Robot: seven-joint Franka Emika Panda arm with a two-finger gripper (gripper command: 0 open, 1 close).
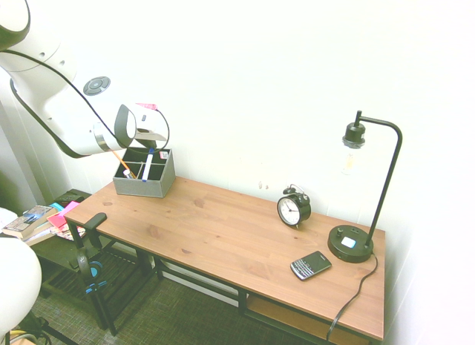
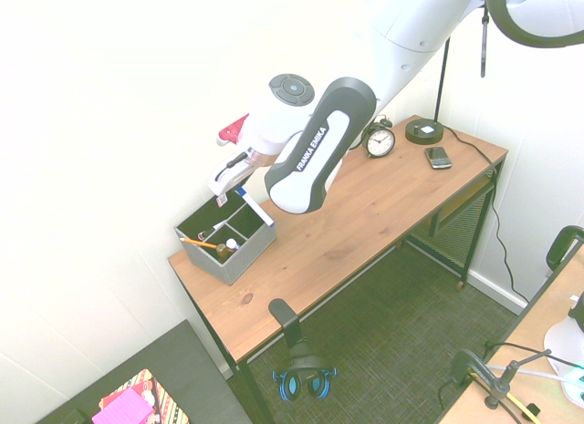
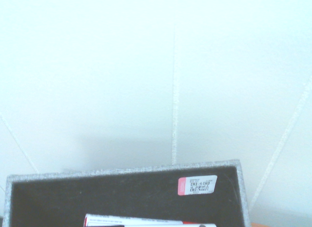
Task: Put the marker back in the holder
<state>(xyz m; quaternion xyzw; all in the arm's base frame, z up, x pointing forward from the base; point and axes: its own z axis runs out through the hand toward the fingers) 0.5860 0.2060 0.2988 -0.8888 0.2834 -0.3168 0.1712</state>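
The grey holder (image 1: 146,183) (image 2: 239,255) stands at the desk's end by the wall. The marker (image 1: 148,167) (image 2: 259,211) is held over it, white barrel down and blue cap up above the rim. My gripper (image 2: 224,189) hangs right above the holder, closed on the blue cap. Most of the marker shows below the arm's wrist in the first exterior view. An orange pencil (image 1: 123,168) (image 2: 203,243) lies slanted in a compartment. The wrist view shows the holder's dark inside (image 3: 97,200), with a white barrel (image 3: 131,220) at the picture's bottom edge.
The wooden desk (image 1: 223,237) also holds a black alarm clock (image 1: 293,208), a black phone (image 1: 310,265) and a black desk lamp (image 1: 352,245) at its far end. A white wall runs right behind the holder. Books (image 1: 33,220) lie on a low shelf beside the desk.
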